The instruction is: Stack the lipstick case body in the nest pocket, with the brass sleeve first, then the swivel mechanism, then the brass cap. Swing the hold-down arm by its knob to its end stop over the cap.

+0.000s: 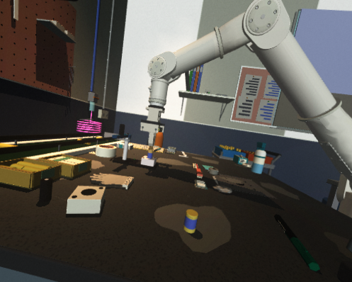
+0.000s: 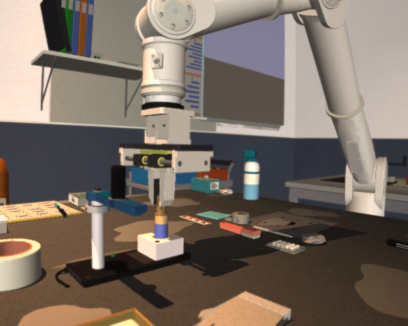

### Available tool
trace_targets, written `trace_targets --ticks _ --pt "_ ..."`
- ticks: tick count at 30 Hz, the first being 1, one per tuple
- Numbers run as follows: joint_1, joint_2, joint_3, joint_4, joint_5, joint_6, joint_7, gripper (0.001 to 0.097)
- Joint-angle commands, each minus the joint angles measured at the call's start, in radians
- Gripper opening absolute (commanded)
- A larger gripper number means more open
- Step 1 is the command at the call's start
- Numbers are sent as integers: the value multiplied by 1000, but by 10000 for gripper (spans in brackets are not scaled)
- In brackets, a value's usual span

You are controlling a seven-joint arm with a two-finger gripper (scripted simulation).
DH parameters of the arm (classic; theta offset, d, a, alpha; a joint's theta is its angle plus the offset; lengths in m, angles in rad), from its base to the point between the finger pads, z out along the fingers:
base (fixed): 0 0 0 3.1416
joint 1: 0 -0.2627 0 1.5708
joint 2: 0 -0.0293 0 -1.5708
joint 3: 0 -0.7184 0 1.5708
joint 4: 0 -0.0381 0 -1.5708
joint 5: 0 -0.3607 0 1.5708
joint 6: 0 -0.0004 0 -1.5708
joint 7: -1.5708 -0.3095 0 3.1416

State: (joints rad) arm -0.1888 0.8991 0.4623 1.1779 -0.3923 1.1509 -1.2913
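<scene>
My gripper (image 2: 161, 203) (image 1: 150, 145) points straight down over the white nest block (image 2: 160, 245) (image 1: 148, 161). The brass swivel mechanism (image 2: 160, 212) is held closed in its fingers by the top end. It stands upright on the blue-banded brass sleeve (image 2: 161, 228), which sits in the nest pocket. The nest stands on a black base plate (image 2: 127, 264). A white post (image 2: 97, 235) on the plate carries the blue hold-down arm (image 2: 117, 202), which points away from the stack. The black knob (image 2: 118, 182) stands on the arm. A blue and yellow cylinder (image 1: 191, 221), perhaps the brass cap, stands far off on the near table.
The hold-down arm and post stand just left of my fingers. A tape roll (image 2: 10, 263) lies further left. A red tool (image 2: 240, 230), a small ring (image 2: 240, 217) and a blister strip (image 2: 286, 245) lie to the right. A white block with a hole (image 1: 86, 200) sits near the front.
</scene>
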Motion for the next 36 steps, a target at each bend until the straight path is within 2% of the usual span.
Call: trace_targets --ticks 1,9,26,36 --pt "0 -1 1 -1 0 0 0 168" --pt "0 -1 0 -1 0 0 0 323" --pt "0 -2 1 -2 0 1 0 323" --pt "0 -10 4 -17 4 22 -5 323"
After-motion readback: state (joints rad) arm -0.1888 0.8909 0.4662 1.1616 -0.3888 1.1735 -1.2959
